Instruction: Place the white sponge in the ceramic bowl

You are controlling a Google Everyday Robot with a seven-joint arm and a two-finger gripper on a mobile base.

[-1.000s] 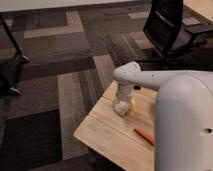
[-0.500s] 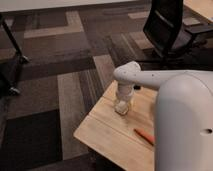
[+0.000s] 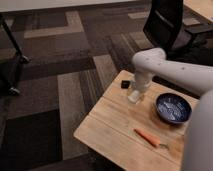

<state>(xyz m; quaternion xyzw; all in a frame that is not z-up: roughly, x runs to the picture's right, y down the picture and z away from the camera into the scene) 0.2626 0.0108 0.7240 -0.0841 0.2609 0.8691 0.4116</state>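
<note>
The white sponge (image 3: pixel 134 96) is being clenched by the gripper (image 3: pixel 135 93) above the desk (image 3: pixel 110 125), left of the ceramic bowl (image 3: pixel 173 108); placing is still being awaited.

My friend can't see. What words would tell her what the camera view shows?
A white robot arm reaches over a wooden table, its gripper shut on a white sponge above the tabletop. To the right sits a dark blue bowl, with an orange carrot nearer the front and a small black object behind the gripper. Patterned carpet and a black office chair lie beyond.
</note>
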